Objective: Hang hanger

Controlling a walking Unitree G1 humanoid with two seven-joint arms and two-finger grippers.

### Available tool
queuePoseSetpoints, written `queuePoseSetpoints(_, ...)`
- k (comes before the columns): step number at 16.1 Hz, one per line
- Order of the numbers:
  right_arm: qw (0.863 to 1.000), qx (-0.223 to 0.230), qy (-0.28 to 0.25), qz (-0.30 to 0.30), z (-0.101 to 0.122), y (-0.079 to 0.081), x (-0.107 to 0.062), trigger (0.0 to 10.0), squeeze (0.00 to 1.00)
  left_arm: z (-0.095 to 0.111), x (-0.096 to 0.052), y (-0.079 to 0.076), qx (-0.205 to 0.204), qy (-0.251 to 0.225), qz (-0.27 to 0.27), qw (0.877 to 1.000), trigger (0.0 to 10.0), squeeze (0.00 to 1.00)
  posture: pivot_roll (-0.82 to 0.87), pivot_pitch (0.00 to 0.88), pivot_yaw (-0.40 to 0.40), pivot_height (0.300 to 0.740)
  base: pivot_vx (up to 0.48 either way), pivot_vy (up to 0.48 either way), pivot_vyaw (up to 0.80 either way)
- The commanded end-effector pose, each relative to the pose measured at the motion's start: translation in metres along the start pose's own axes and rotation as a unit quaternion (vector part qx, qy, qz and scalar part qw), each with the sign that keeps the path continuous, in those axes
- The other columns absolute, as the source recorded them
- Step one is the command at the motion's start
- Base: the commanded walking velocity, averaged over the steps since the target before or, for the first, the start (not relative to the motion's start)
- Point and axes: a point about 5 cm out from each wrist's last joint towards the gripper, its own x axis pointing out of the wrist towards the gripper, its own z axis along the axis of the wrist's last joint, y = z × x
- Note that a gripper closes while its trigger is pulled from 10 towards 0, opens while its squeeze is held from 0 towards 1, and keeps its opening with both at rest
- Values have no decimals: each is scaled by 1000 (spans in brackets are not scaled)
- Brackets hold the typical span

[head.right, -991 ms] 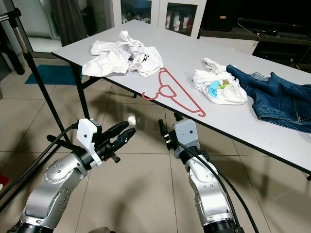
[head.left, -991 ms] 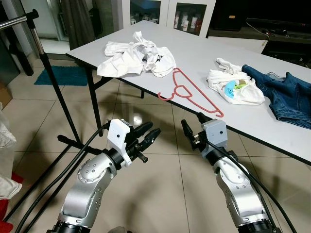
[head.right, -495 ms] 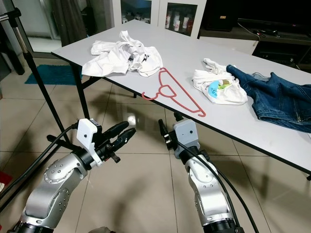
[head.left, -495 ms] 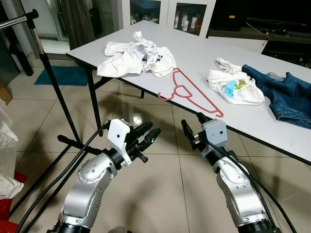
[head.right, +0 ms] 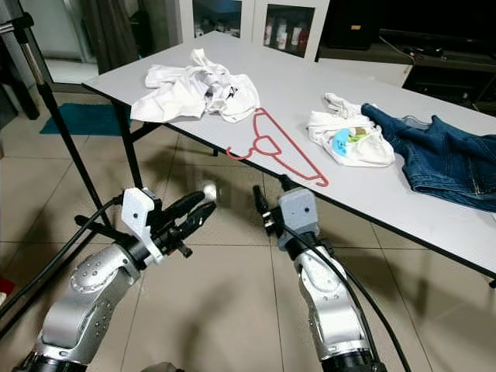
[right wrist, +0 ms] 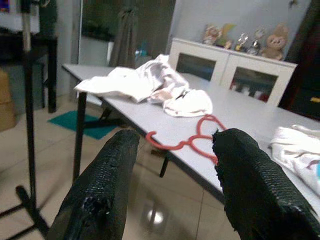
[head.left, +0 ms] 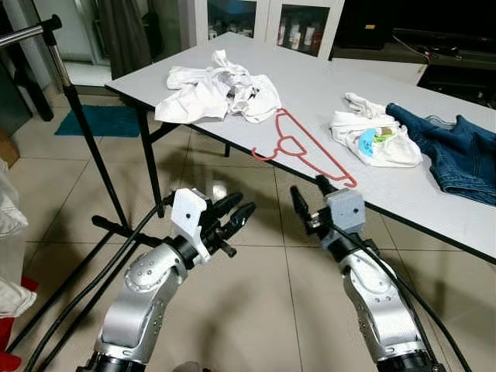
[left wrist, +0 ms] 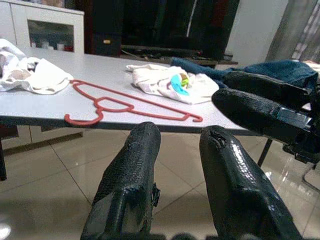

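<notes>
A red hanger lies flat on the grey table, its hook toward the front edge. Both grippers hover over the floor in front of the table and below its edge. My left gripper points toward the table with its fingers a little apart and nothing between them. My right gripper is open and empty, just under the table edge near the hanger's long end. The hanger appears past the left fingers in the left wrist view. The right wrist view has the hanger between its fingers, further off.
A black clothes rack with a metal top bar and pole stands at the left, its feet on the tiled floor. On the table lie crumpled white clothes, a white printed garment and blue jeans.
The background has not shifted, so the camera has not moved. Both grippers keep the same pose and spacing.
</notes>
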Motion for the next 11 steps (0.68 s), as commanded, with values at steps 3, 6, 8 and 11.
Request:
queuePoseSetpoints(3, 999, -1, -33, -27, 12, -10, 2, 10000, 0, 10, 4, 3, 19, -21, 8, 1000, 10000, 0, 97, 7, -43, 723, 0, 0, 0)
queuePoseSetpoints(6, 999, -3, -34, -30, 11, -11, 1, 10000, 0, 11, 4, 4, 19, -24, 13, 999, 10000, 0, 97, 12, -46, 723, 0, 0, 0)
queuePoseSetpoints(8, 999, -5, -33, -27, 10, -10, 1, 10000, 0, 11, 6, 4, 20, -25, 14, 999, 10000, 0, 96, 13, -47, 723, 0, 0, 0)
queuePoseSetpoints(11, 999, -11, -21, -23, 6, -12, 0, 10000, 0, 10, 6, 4, 21, -24, 16, 999, 10000, 0, 94, 8, -47, 723, 0, 0, 0)
